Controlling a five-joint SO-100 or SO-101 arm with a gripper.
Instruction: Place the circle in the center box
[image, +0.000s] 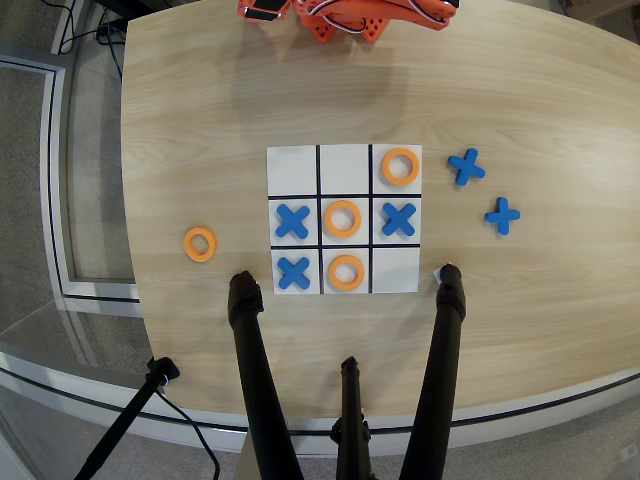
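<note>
The white grid board (345, 165) lies in the middle of the wooden table in the overhead view. An orange circle (342, 218) lies flat in the center box (327, 238). Two more orange rings sit in the top right square (400, 166) and the bottom middle square (346, 272), and another (200, 243) rests on the table left of the board. The orange arm (350, 18) is folded at the table's far edge. Its gripper (256, 9) is cut off by the frame's top, holds nothing visible, and its jaws do not show clearly.
Blue crosses fill the middle left (291, 221), middle right (398, 219) and bottom left (293, 272) squares. Two loose blue crosses (466, 166) (502, 215) lie right of the board. Black stand legs (250, 350) (445, 340) rise from the near table edge.
</note>
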